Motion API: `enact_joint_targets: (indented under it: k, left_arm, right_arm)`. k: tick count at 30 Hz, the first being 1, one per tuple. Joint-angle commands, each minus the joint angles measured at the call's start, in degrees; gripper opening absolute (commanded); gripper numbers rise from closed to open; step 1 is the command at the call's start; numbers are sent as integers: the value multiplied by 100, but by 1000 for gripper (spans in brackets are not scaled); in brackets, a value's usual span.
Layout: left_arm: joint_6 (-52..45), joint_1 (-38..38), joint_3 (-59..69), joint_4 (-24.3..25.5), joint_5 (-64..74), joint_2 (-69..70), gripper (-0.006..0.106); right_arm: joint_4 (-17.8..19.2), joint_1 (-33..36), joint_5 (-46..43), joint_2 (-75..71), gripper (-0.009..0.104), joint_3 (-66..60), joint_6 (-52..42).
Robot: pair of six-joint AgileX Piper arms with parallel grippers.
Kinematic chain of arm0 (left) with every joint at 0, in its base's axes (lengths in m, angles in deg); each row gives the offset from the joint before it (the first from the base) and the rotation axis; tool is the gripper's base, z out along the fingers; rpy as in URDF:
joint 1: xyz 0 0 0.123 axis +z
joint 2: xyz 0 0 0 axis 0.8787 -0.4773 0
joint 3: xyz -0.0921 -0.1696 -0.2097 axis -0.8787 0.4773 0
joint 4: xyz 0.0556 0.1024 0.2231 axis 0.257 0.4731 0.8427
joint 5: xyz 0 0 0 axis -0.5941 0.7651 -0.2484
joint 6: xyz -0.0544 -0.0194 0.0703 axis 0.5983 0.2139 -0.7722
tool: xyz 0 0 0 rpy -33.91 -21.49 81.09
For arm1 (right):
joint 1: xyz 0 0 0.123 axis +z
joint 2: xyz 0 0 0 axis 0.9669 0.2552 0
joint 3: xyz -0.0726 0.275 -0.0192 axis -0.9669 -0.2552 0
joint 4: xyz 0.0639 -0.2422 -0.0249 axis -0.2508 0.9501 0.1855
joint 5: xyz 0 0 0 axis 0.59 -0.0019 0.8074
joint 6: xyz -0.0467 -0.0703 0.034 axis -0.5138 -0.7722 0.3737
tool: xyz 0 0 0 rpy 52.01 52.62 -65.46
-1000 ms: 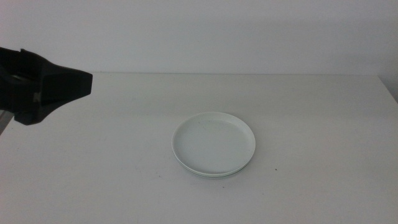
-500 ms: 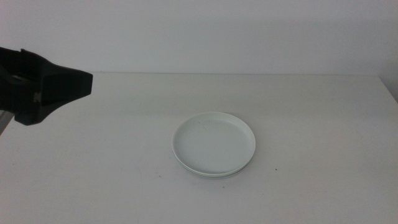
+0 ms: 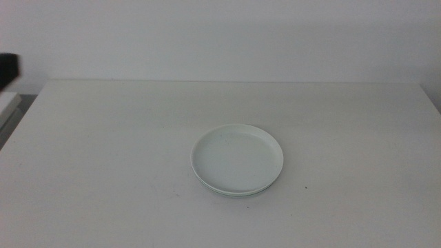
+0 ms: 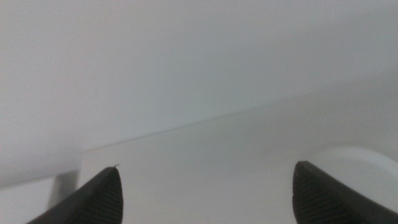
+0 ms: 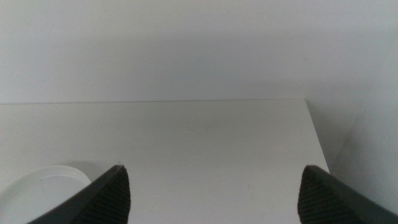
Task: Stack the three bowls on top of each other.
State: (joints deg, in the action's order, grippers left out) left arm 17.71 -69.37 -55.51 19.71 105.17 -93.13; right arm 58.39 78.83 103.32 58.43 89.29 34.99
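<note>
The bowls [image 3: 237, 158] sit stacked near the middle of the white table [image 3: 103, 138]. The top one is whitish, and a pale green rim [image 3: 236, 194] shows under its near edge. I cannot tell how many lie beneath. My left gripper [image 4: 206, 167] is open and empty, back at the table's left side, with the stack's rim [image 4: 354, 163] beside one jaw. Only a dark bit of the left arm [image 3: 8, 69] shows at the middle view's left edge. My right gripper [image 5: 214, 168] is open and empty at the right side, out of the middle view, with the stack [image 5: 43, 186] in its view.
The table's far edge meets a plain white wall. A lower white surface [image 3: 8, 103] lies off the table's left edge. The table's right edge [image 5: 316, 137] shows in the right wrist view.
The left arm, which stood still over the table's left side, has pulled back almost out of the middle view. The stack has not moved.
</note>
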Motion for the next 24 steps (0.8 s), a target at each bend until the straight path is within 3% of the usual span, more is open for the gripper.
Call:
enact_joint_targets:
  k: [1,5,24]
  left_arm:
    - [1225,-9,171,819,-328,195,94]
    - [1859,-9,216,1439,-362,341,94]
    - [1859,-9,216,1413,-1090,341,94]
  right_arm:
    - [33,-26,-72,-12,93,-21,1]
    - [33,-26,-72,-12,93,-21,1]
    - [33,-26,-72,-12,93,-21,1]
